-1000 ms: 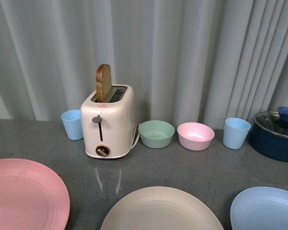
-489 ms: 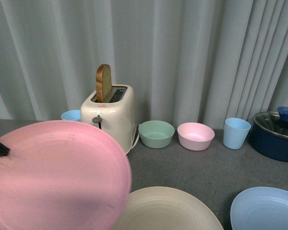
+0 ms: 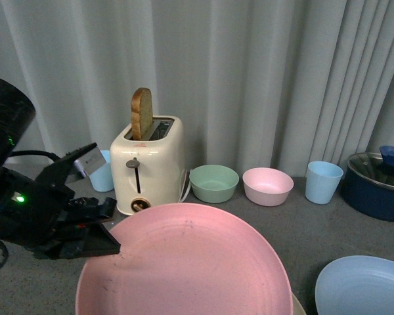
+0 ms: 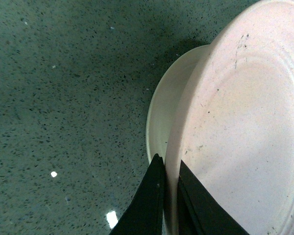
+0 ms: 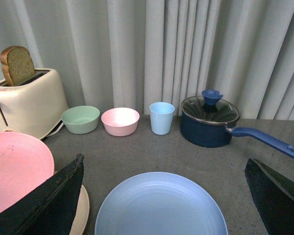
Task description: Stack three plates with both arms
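In the front view my left gripper [image 3: 108, 239] is shut on the left rim of the pink plate [image 3: 184, 262], which hangs roughly level over the cream-beige plate [image 3: 295, 305] and hides nearly all of it. The left wrist view shows both fingers [image 4: 149, 200] clamping the pink plate's [image 4: 240, 137] edge, with the cream plate [image 4: 169, 112] lying below it on the grey table. The light blue plate [image 3: 364, 285] rests at the front right. My right gripper [image 5: 162, 160] stands wide open just short of the light blue plate [image 5: 159, 205], holding nothing.
Along the curtain stand a cream toaster [image 3: 150, 164] with a bread slice, a green bowl [image 3: 214, 182], a pink bowl [image 3: 268, 186], two light blue cups [image 3: 324, 182], [image 3: 102, 174], and a dark blue lidded pot [image 3: 379, 184] with its handle [image 5: 269, 142] pointing right.
The pink plate left the table at the front left, rose, and travelled right until it hangs over the cream plate. My left arm has come into the front view.
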You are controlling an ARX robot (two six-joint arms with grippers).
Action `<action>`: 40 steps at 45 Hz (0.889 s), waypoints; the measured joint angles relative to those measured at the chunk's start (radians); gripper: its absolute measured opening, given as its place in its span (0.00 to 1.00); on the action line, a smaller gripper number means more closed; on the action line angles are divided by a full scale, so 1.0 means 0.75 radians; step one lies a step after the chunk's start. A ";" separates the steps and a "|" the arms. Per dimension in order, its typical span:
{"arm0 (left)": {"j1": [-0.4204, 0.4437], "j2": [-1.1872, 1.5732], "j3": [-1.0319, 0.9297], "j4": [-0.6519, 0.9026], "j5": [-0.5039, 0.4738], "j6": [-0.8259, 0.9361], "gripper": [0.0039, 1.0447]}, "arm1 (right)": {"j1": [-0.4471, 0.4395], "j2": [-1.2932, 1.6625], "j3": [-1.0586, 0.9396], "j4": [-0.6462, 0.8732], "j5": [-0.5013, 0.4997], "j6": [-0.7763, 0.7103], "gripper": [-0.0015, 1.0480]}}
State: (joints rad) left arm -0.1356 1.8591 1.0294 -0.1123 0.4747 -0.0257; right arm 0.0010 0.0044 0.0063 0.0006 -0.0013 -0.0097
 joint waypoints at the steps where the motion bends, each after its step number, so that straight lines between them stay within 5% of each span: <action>1: -0.008 0.014 0.001 0.010 -0.006 -0.014 0.03 | 0.000 0.000 0.000 0.000 0.000 0.000 0.93; 19: -0.135 0.205 0.054 0.129 -0.067 -0.171 0.03 | 0.000 0.000 0.000 0.000 0.000 0.000 0.93; 40: -0.154 0.257 0.070 0.194 -0.107 -0.175 0.03 | 0.000 0.000 0.000 0.000 0.001 0.000 0.93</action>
State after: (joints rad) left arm -0.2512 2.0518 1.0821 0.0334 0.3943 -0.1570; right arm 0.0010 0.0044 0.0063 0.0006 -0.0010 -0.0097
